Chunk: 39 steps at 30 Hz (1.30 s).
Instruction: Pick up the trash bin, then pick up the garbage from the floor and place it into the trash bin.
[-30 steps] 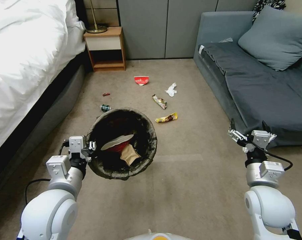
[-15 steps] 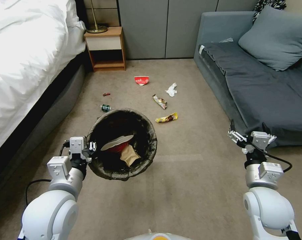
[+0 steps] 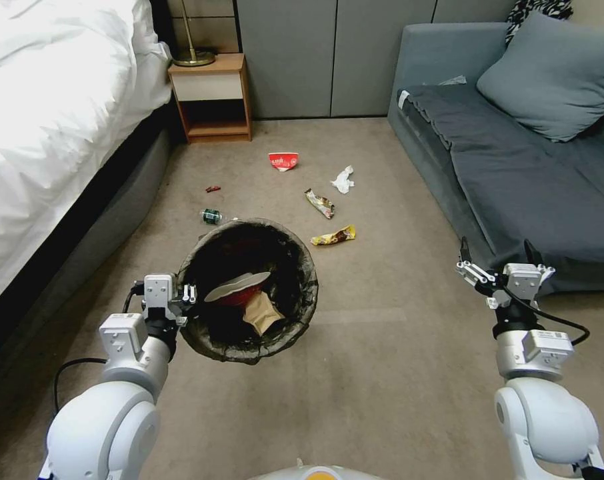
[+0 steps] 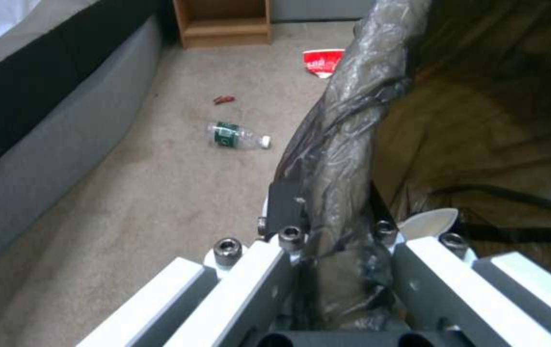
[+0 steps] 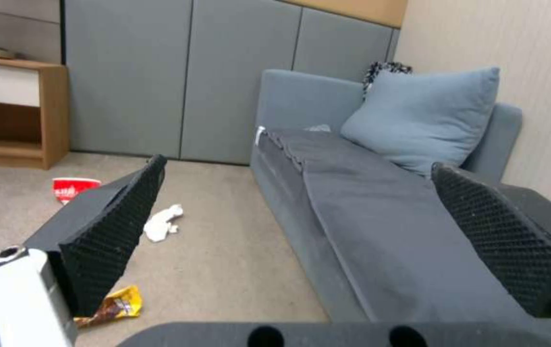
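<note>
Nearest in, on the left, the left gripper is pinching the bin by its near-left rim, with the crinkled, glossy dark bag folded over that rim caught between the fingers. The round bin hangs above the beige carpet floor, mouth tilted up toward the head camera. Inside it lie a red carton with a pale flat lid and a tan paper bag, creased and pointed.

Across on the right, at about the same depth, the right gripper hovers with its fingers spread wide and nothing between them; their black pads carry a fine diamond-knurled texture. It sits just in front of the grey sofa edge.

Further out on the short-pile carpet, the litter is scattered: a yellow wrapper, crumpled and shiny, just beyond the bin's right side; a clear bottle with a green label lying on its side just beyond the bin's far-left rim; a long patterned wrapper; a tiny red scrap; a wad of white tissue; and farthest, a red-and-white carton, flattened.

Beyond that stands a wooden nightstand, the white-quilted bed along the left, and a soft blue cushion on the sofa.
</note>
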### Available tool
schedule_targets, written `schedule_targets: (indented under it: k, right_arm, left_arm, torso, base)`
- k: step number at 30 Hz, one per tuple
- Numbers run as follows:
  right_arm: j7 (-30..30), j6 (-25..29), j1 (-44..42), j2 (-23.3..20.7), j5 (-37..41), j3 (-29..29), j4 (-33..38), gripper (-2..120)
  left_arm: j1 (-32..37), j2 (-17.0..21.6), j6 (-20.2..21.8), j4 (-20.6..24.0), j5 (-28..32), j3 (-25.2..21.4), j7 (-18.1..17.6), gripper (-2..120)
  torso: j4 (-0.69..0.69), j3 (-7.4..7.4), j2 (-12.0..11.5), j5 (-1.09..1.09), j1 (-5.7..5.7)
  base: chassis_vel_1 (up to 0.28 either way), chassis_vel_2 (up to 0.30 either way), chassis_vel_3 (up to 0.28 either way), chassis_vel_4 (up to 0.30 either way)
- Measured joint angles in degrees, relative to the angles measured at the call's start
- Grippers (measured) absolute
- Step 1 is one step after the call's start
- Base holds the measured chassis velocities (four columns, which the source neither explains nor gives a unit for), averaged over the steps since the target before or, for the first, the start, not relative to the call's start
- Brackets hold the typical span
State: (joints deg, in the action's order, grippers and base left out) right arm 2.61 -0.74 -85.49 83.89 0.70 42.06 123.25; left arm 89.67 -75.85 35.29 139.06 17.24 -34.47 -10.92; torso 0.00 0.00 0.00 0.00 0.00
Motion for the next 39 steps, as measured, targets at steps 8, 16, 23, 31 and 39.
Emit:
schedule_targets:
  k: [8,16,23,31,39]
  right_arm:
    - [0.07,0.80,0.00,0.43,-0.04,-0.08,-0.41,100]
    - [0.29,0.83,0.05,0.47,-0.21,0.02,-0.72,100]
    - [0.53,0.98,0.04,0.52,-0.27,0.04,-0.93,100]
    - [0.73,0.98,0.26,0.52,-0.40,0.02,-1.19,100]
    - [0.77,1.08,0.25,0.48,-0.55,0.07,-1.34,100]
  left_arm:
    - [0.18,-0.21,0.00,0.10,0.04,-0.49,-0.10,0]
    - [-0.20,-0.07,0.18,0.07,0.01,-0.54,-0.20,0]
    - [-0.35,-0.03,0.19,-0.21,0.02,-0.50,-0.16,0]
    - [-0.49,-0.03,0.16,-0.57,0.04,-0.64,-0.09,0]
    - [-0.60,-0.17,0.03,-0.83,-0.04,-0.47,-0.04,0]
  torso:
    - [0.01,0.00,0.00,0.00,0.00]
    - [0.01,0.01,0.00,0.00,0.00]
    - [0.00,0.01,0.00,-0.01,0.00]
    - [-0.01,0.01,0.00,0.00,0.00]
    - [0.01,0.00,0.00,-0.02,0.00]
  base:
    - [-0.098,0.114,0.104,-0.097]
    - [-0.221,0.220,0.207,-0.208]
    - [-0.204,0.194,0.196,-0.205]
    - [-0.183,0.202,0.186,-0.203]
    - [-0.190,0.204,0.206,-0.201]
